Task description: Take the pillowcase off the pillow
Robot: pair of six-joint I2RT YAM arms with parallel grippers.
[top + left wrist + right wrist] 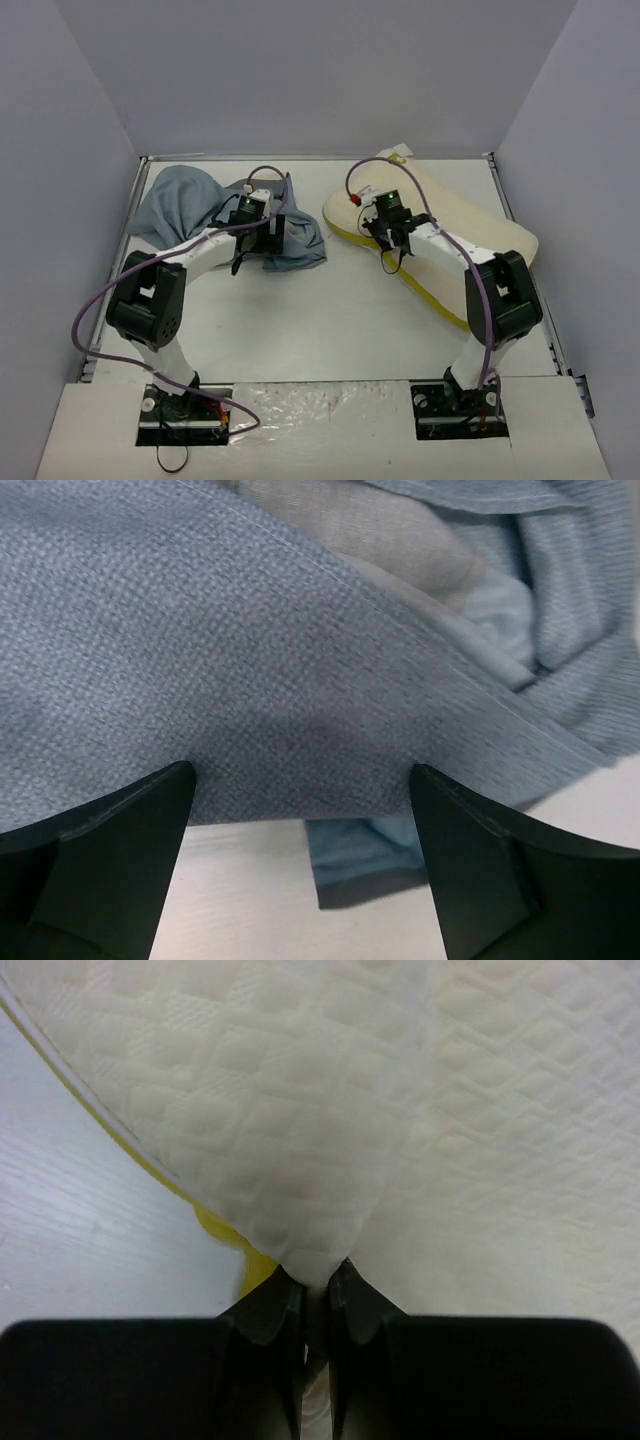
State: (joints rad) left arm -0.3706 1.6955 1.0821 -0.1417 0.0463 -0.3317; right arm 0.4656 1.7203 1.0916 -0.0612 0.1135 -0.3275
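The pillowcase (pixel 182 203) is seen crumpled at the upper left of the top view. It lies on the table (pixel 330 320), fully apart from the pillow (pixel 480 230), which is stretched bare across the right of the frame with its yellow edge seam (pixel 425 293) exposed. By this layout the removal is judged to be done, with only the letting go left.

The left jaws are held spread wide just above the blue-grey cloth, with nothing gripped between them. The right jaws are pressed together on a small raised peak of the pillow's textured skin, close to its left edge.

If the right arm is raised or drawn back with that pinch kept, the pillow could be dragged across the table or its skin strained. If the left jaws are closed where they hang, cloth could be caught up and carried off.
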